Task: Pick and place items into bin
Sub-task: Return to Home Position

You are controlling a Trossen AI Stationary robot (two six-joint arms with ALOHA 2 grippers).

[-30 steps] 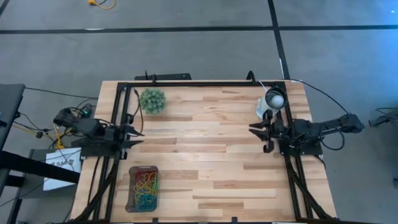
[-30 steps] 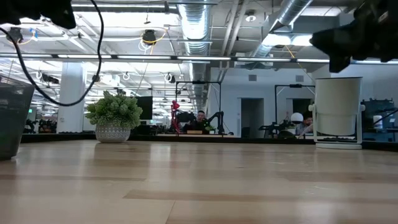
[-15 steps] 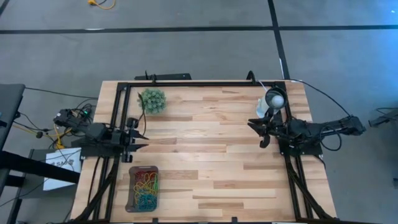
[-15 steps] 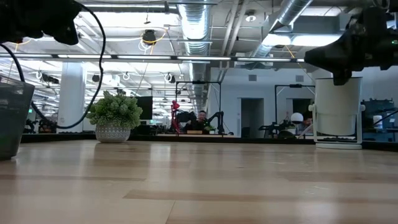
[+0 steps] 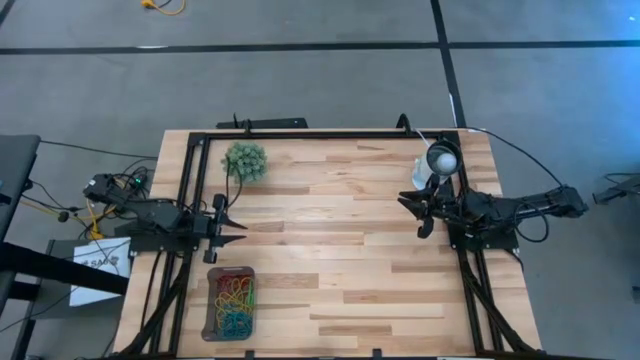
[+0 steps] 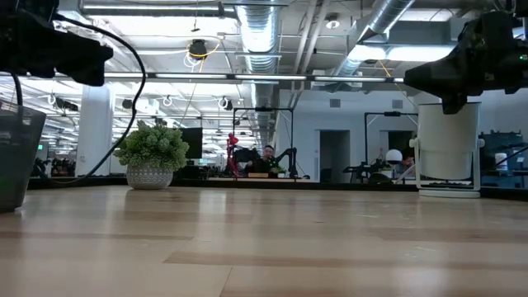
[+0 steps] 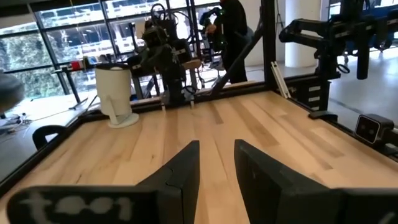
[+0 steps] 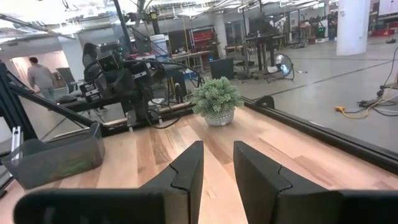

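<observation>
1. Forward over the pale wood planks the left gripper (image 5: pixel 235 230) has slid in the last second. Its fingers are a narrow gap apart and empty.
2. Near those fingers, off to one side, sits the bin (image 5: pixel 211 300), dark translucent plastic with rounded corners. It holds the bands (image 5: pixel 235 302), thin red, yellow, green and blue loops.
3. Far ahead of them, the right gripper (image 5: pixel 412 213) hangs slightly parted and empty. No loose band shows, so picking looks finished.

Nothing readable from here; the white sheet (image 5: pixel 85 262) beside the table carries print too small to make out
</observation>
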